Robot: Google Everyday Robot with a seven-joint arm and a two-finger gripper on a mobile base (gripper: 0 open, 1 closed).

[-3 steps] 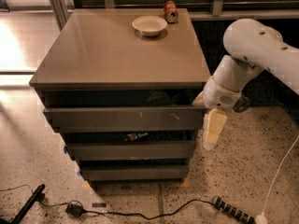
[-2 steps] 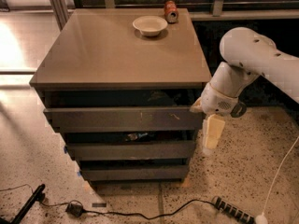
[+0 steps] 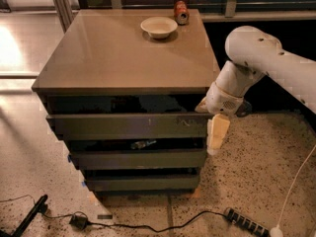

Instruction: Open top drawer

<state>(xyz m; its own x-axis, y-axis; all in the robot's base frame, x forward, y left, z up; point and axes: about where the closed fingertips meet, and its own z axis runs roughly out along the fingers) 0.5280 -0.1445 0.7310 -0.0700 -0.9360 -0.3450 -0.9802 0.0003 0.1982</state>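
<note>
Jaws fully open; gripper (image 3: 217, 134) hangs beside the top drawer (image 3: 128, 126); cabinet (image 3: 123, 58) on speckled floor (image 3: 256, 181), black cable (image 3: 148, 227) trailing.

cream pincer (image 3: 217, 133) beside grey-brown top drawer (image 3: 123, 126)
</note>
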